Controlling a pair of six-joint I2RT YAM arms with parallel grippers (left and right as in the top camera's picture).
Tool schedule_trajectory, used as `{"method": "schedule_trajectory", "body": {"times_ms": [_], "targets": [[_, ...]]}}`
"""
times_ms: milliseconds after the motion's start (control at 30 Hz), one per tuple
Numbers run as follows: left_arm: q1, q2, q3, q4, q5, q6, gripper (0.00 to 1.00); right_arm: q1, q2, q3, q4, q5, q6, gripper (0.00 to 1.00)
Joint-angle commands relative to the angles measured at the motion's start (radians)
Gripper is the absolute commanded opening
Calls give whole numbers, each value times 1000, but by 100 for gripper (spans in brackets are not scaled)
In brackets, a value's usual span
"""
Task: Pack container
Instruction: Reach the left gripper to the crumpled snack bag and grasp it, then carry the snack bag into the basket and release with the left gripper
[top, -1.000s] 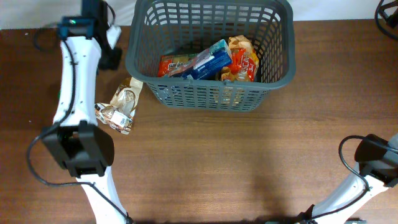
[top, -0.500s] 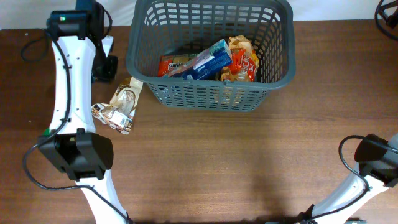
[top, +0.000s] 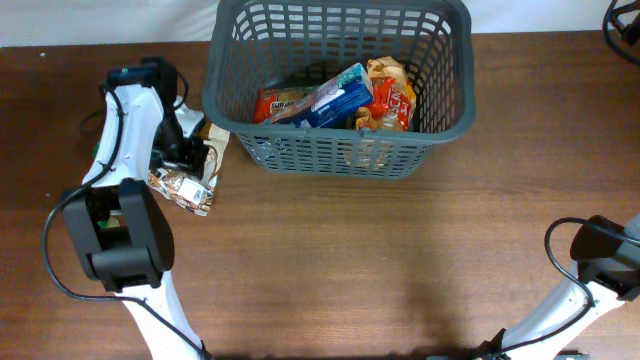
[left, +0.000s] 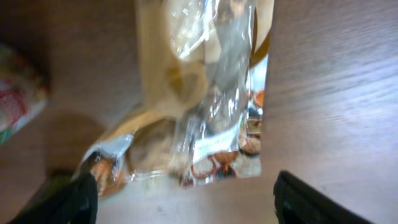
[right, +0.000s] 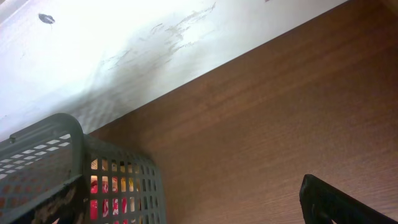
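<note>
The container (top: 440, 120), a dark grey lattice basket, stands at the back of the table with several snack packets (top: 335, 98) inside. A clear and beige snack bag (top: 188, 190) lies on the table just left of it. My left gripper (top: 195, 155) hovers over that bag. In the left wrist view the gripper (left: 186, 205) is open, one finger on each side, and the bag (left: 205, 93) lies just ahead, not held. My right gripper (right: 186, 208) stands open over bare table, with the container's corner (right: 68, 149) at lower left.
The right arm's base (top: 600, 262) sits at the front right corner. A white wall (right: 124, 50) runs behind the table's back edge. A coloured packet edge (left: 15, 93) shows at the far left of the left wrist view.
The left arm has swung from the back left corner down onto the bag beside the basket, and its jaws have gone from shut to open. The right arm has not moved.
</note>
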Motion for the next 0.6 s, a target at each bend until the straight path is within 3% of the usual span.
{"method": "schedule_trajectory", "body": {"times_ms": [0,267,433,500,567], "targets": [[10,3,-75,68,20,115,72,5,7,-8,3,-6,7,99],[9,13,-259,254,20,166,74,5,7,-8,3,-6,7,99],[9,32,-332,303,18,177,70,5,7,-8,3,-6,7,99],[9,45,-342,313,18,177,63,5,7,-8,3,-6,7,99],[9,60,-342,313,18,177,46,5,7,-8,3,-6,7,99]]}}
